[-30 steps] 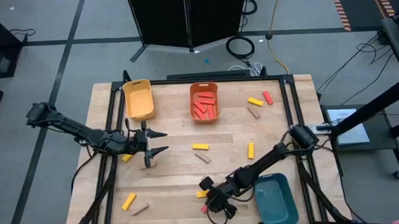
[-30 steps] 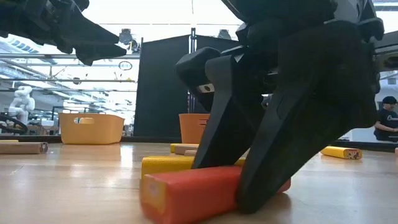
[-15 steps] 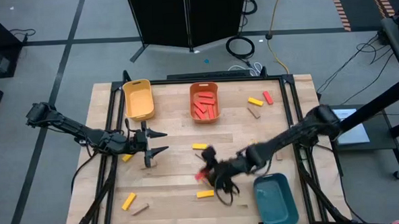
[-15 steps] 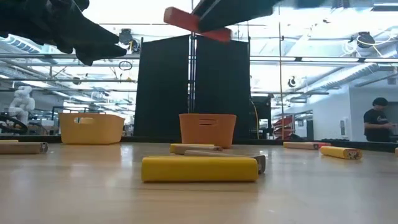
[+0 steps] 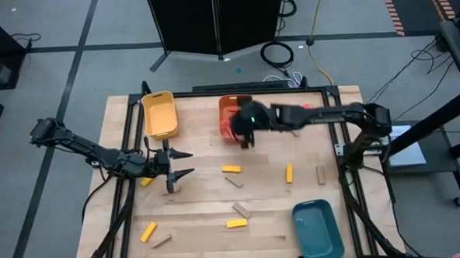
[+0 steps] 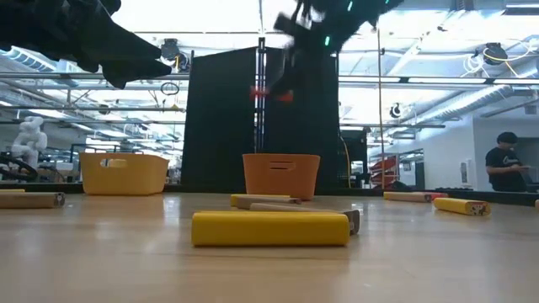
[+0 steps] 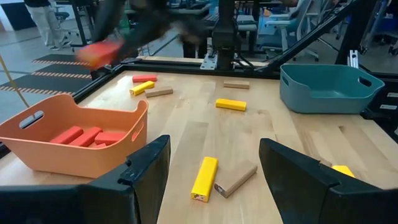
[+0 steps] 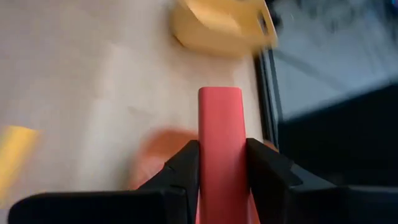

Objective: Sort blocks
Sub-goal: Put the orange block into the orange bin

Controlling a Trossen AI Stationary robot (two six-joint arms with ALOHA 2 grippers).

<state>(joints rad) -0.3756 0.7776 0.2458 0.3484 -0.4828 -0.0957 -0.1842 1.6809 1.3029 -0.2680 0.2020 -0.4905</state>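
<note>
A red block (image 8: 221, 149), plain only in the right wrist view, sits clamped between the right gripper (image 5: 245, 122) fingers above the orange bin (image 5: 227, 107) at upper centre. The left gripper (image 5: 183, 165) hangs spread wide at mid-left.

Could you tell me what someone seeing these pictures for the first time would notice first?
Most striking is the right end effector stretched across the table, gripping a red block above the orange bin, which already holds red blocks. Next come the yellow and tan blocks scattered over the wooden table, with a yellow bin at the back and a teal bin at the front right. The left end effector waits open near the left edge.
</note>
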